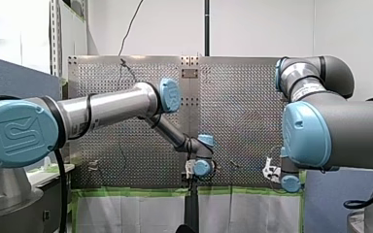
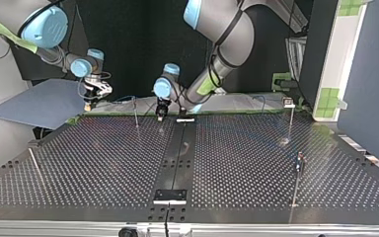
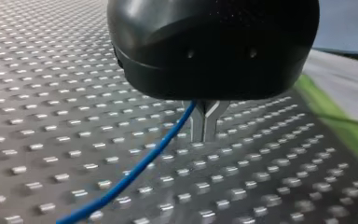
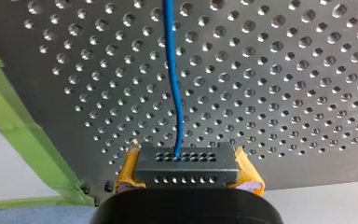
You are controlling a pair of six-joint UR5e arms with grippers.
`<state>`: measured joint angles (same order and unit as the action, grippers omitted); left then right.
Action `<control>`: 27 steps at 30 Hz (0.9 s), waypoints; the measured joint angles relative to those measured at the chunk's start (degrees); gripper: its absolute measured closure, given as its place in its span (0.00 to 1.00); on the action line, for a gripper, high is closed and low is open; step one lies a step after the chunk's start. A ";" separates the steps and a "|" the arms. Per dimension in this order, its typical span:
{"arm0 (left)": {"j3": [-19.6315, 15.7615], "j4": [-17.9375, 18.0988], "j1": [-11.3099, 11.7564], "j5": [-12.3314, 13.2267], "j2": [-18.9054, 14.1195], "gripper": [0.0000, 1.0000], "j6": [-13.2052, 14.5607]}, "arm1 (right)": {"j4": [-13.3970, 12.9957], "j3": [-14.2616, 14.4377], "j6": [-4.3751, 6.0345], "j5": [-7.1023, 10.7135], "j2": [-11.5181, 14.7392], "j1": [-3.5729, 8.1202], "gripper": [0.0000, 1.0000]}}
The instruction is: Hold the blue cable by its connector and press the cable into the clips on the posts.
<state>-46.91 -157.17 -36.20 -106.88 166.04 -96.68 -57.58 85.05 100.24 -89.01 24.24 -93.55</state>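
My right gripper [image 4: 189, 171] clamps the connector [image 4: 186, 163] and my left gripper [image 3: 205, 135] pinches the blue cable [image 3: 144, 161]; next, I think, it must be pressed into the post [image 2: 135, 112] clip.

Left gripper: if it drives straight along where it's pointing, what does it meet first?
Most likely the perforated table: my left gripper points down at it, jaws shut on the blue cable, with nothing else showing below the tips. The gap is unclear.

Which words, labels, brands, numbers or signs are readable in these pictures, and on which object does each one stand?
"UR": embossed logo on the blue joint cap of my left arm, front view.
Too small to read: the small plate at the far edge of the perforated table.
Nothing else is legible.
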 joint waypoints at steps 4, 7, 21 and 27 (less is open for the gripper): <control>0.09 -0.44 0.25 0.05 -0.97 1.00 0.08 | 0.06 -0.80 1.37 -0.05 -0.01 0.05 1.00; 0.10 -0.62 0.29 0.10 -1.21 1.00 0.11 | 0.05 -1.31 2.72 -0.34 -0.02 0.18 1.00; -0.08 -1.68 0.27 0.07 -1.30 1.00 0.20 | -0.26 -2.06 9.36 -4.27 -0.02 2.35 1.00; -0.55 -1.82 0.35 0.10 -1.30 1.00 0.22 | 0.31 -2.06 11.95 -6.27 -0.06 2.98 1.00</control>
<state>-47.46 -158.99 -35.85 -106.78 164.73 -96.46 -57.27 82.99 112.19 -95.28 24.18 -90.56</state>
